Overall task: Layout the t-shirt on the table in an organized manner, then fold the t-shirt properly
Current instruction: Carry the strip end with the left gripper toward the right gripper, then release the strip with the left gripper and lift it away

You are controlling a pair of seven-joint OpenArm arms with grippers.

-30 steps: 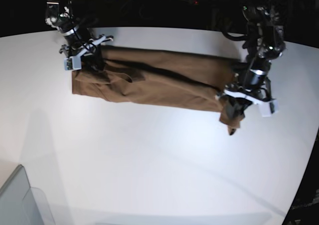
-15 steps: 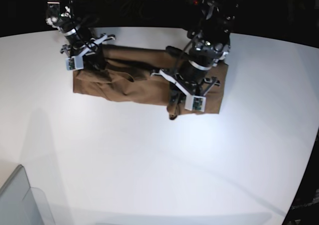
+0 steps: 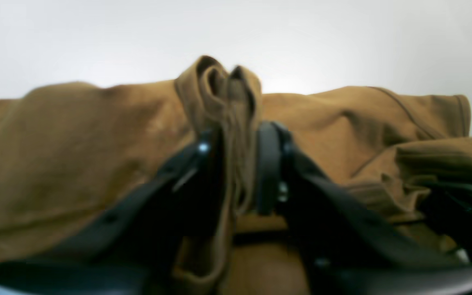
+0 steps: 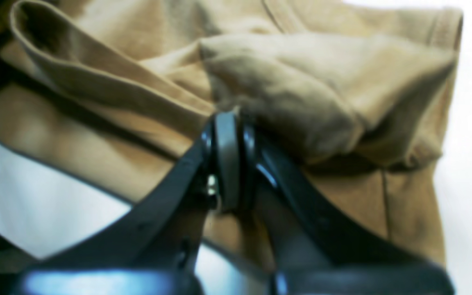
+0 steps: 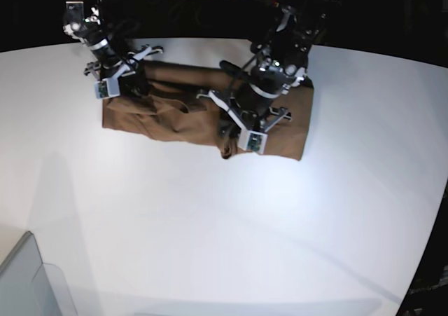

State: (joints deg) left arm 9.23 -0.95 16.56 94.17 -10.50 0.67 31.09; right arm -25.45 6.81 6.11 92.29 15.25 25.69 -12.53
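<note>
I have carried the left tool (image 5: 231, 139) inward across the t-shirt (image 5: 168, 113), from the shirt's far end a second ago to a spot over its middle now, dragging that end along so the cloth is doubled over and the brown strip on the surface (image 5: 210, 225) is much shorter than it was. That reads to me as the crosswise fold being laid down. In the left wrist view the left tool (image 3: 238, 151) has a bunched ridge of cloth between its jaws, and they stand slightly apart around it, so I judge I am just starting to let go, though the cloth has not dropped free. The right tool (image 5: 119, 78) has stayed at the other end of the shirt, near the back edge of the surface; in its wrist view the right tool (image 4: 230, 135) is pressed together, pinching a layered edge of the shirt. The shirt lies at the back of the surface, wrinkled near the right tool. The clear bin (image 5: 28, 281), well apart from the shirt at the front corner, shows nothing inside as far as I can see.
</note>
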